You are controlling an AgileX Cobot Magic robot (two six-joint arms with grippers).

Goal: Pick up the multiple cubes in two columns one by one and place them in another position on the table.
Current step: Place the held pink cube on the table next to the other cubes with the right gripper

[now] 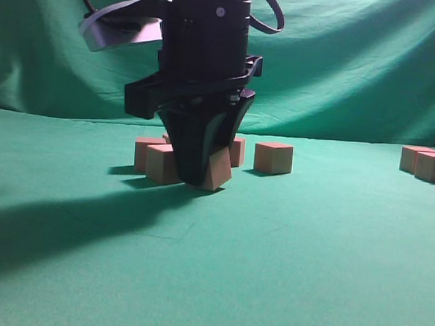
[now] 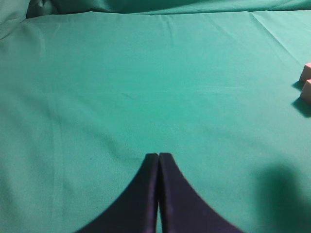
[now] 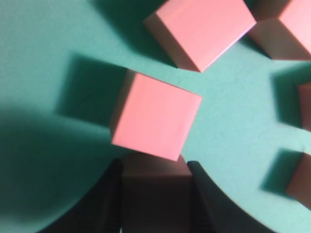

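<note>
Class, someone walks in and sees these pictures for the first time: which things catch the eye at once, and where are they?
The big black right gripper fills the upper middle of the exterior view, reaching down to the green table and clamped on a tilted cube. More pinkish cubes sit around it, with two others far right. The left gripper is shut over bare cloth.

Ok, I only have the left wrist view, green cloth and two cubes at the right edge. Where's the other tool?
Observer: The right tool is down at the table, in a cluster of cubes.
Operator: Holding anything?
Observer: Yes, it is closed on the gripped cube.
Operator: Is it sitting flat?
Observer: No, the exterior view shows it tilted.
Operator: Any cubes elsewhere?
Observer: The far pair sits apart at the right.
</note>
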